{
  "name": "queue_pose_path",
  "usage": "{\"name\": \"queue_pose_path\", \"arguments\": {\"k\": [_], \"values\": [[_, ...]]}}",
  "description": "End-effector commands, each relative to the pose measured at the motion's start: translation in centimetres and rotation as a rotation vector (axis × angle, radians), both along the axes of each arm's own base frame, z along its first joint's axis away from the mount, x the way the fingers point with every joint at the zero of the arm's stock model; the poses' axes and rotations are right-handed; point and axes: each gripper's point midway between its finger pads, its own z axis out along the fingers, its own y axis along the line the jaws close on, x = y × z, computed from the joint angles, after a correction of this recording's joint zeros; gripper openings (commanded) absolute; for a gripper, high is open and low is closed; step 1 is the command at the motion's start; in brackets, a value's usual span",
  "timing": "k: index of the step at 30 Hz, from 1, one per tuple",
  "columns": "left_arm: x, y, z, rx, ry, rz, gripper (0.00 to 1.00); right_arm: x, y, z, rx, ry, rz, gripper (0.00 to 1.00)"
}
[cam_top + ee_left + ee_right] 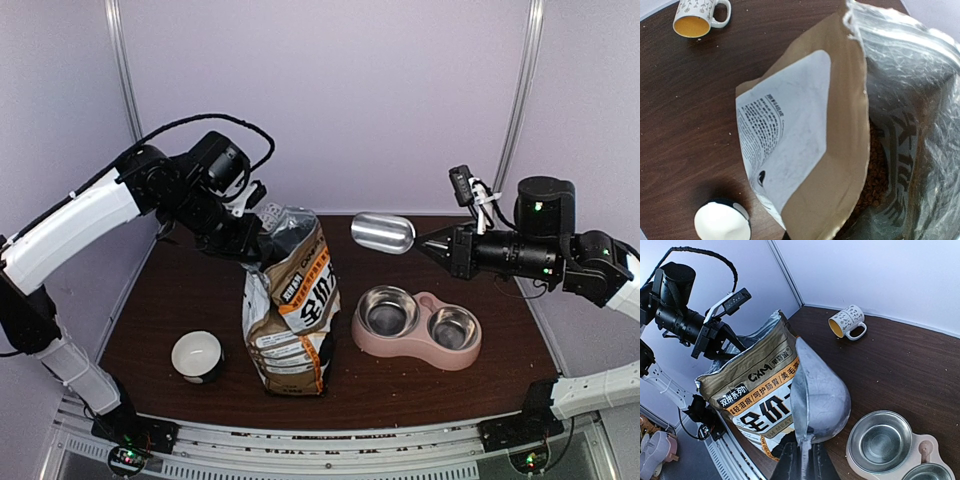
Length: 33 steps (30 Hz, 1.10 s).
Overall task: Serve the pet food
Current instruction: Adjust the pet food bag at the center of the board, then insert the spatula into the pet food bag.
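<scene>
On the dark brown tabletop [180, 290], about in the middle, the pet food bag [290, 310] stands upright with its top open. My left pincer [258, 232] is at the upper left edge of this bag, and its jaws are pressed together on the rim. My left wrist camera does not show the fingers themselves; it looks down into the mouth of the bag. There, deep between the brown paper wall and the shiny lining, lies the pet food [871, 165], small reddish-brown kibble.

My right pincer [430, 243] is in the air to the right of the bag, and it grips the thin handle of a metal scoop [382, 232]. The round end of the scoop points toward the bag, near its top but apart from it.

Just beside the bag on its right sits the pink double bowl [415, 352] with two steel cups. A small white bowl [196, 355] is at the front left of the bag. A patterned mug [697, 17] lies on its side at the back.
</scene>
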Motion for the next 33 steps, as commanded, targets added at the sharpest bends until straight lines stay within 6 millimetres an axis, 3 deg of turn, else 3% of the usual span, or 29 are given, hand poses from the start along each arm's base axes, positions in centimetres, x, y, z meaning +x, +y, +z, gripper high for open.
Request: {"name": "queue_pose_path", "arguments": {"k": [1, 7, 12, 19, 27, 33], "values": [[3.8, 0.0, 9.7, -0.122, -0.326, -0.031, 0.0, -0.1, 0.0, 2.9, 0.055, -0.043, 0.008, 0.0], [2.9, -1.8, 10.3, -0.16, -0.347, -0.148, 0.0, -0.8, 0.4, 4.4, 0.106, -0.048, 0.048, 0.0], [0.6, -4.2, 10.8, -0.193, -0.38, -0.261, 0.0, -2.6, 1.7, 5.9, 0.144, -0.056, 0.166, 0.0], [-1.9, -6.8, 10.8, -0.19, -0.395, -0.354, 0.0, -3.8, 2.6, 6.9, 0.063, -0.085, 0.227, 0.0], [-3.7, -10.4, 11.0, -0.192, -0.416, -0.466, 0.0, -3.3, 3.6, 3.2, -0.185, -0.036, 0.189, 0.0], [-3.9, -11.0, 10.2, -0.169, -0.41, -0.483, 0.0, -2.1, 3.0, 0.0, -0.388, 0.032, 0.111, 0.0]]}}
